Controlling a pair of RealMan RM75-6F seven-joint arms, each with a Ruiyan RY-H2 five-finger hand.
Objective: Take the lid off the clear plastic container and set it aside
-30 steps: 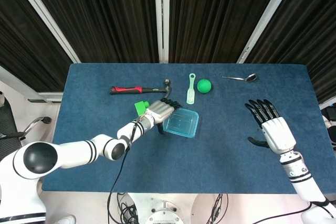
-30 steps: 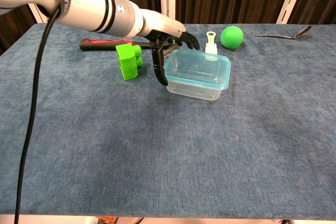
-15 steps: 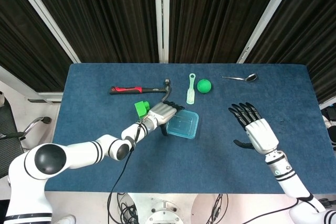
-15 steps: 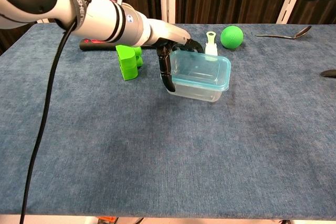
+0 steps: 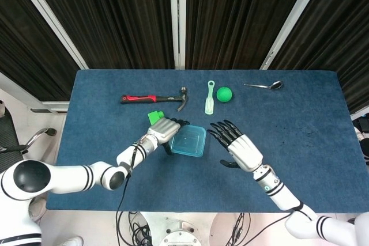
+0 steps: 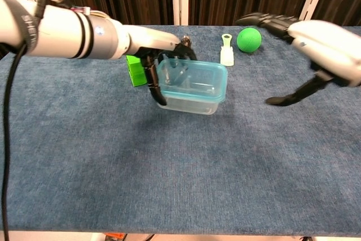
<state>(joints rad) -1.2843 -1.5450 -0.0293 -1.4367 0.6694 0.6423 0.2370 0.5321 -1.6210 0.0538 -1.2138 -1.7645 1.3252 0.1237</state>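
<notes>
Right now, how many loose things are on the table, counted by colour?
Green: 3 (block, ball, pale green spatula)
Clear with blue lid: 1 (container)
Red and black: 1 (hammer)
Silver: 1 (spoon)
Total: 6

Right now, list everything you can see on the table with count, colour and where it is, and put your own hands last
container: one, clear, table centre, held by the left hand
lid: one, pale blue, on the container
block: one, bright green, behind the left hand
hammer: one, red and black handle, far left of centre
spatula: one, pale green, far centre
ball: one, green, right of the spatula
spoon: one, silver, far right
table: one, blue cloth top
left hand: gripping the container's left end
right hand: fingers spread, holding nothing, right of the container
</notes>
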